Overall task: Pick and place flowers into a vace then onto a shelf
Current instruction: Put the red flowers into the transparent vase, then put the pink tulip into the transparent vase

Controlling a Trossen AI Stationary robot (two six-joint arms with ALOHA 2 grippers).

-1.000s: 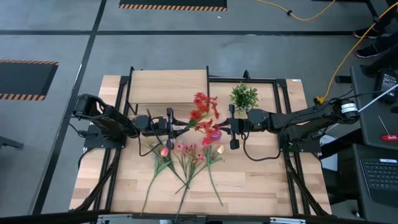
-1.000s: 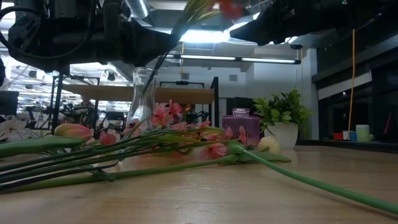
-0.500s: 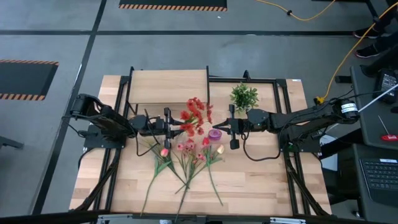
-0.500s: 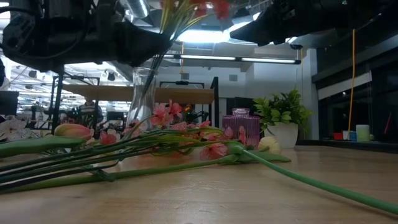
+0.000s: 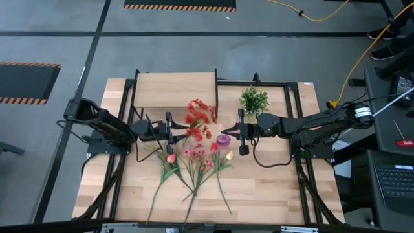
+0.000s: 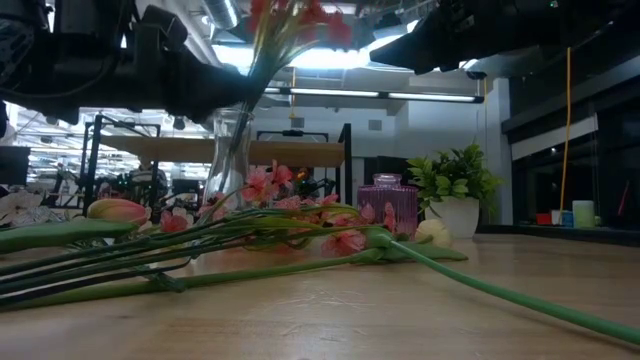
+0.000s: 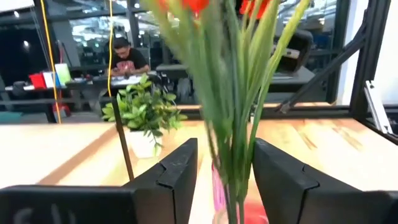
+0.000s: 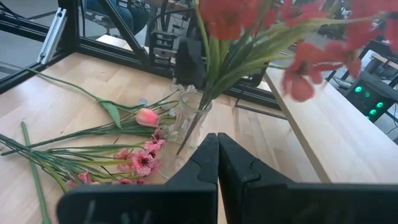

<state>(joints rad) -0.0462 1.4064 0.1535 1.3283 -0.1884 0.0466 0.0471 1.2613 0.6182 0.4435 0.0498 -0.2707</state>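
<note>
Red flowers (image 5: 199,118) stood with stems in the clear glass vase (image 8: 189,116), blossoms fanned above the rim, stems passing between the fingers (image 7: 176,175) of the left gripper (image 5: 169,129). Looked part open around the stems, though contact itself was blurred in the left wrist view. Vase sat just ahead of those fingers, on the bench (image 5: 259,188), near the front edge of the shelf (image 5: 173,89).

Judged as the seating step: stems in the neck, bunch being released. To do it well: open slowly, back away along the fingers' own line without brushing the blossoms or tipping the narrow vase. A sideways pull on the stems would likely rock it.

Right gripper (image 5: 238,133) hovered on the far side of the vase, facing the left one, fingers pressed together on nothing. Purple jar (image 5: 223,139) lay just beside its tips; leafy potted plant (image 5: 253,100) stood behind them.

Remaining flowers, pink tulip (image 8: 147,116) and small pink blossoms (image 8: 140,160) among them, lay flat on the bench below and in front of both sets of fingers, stems trailing toward the near edge. Shelf top bare, well behind the left fingers. A person (image 7: 129,57) sat at a desk far beyond the bench.
</note>
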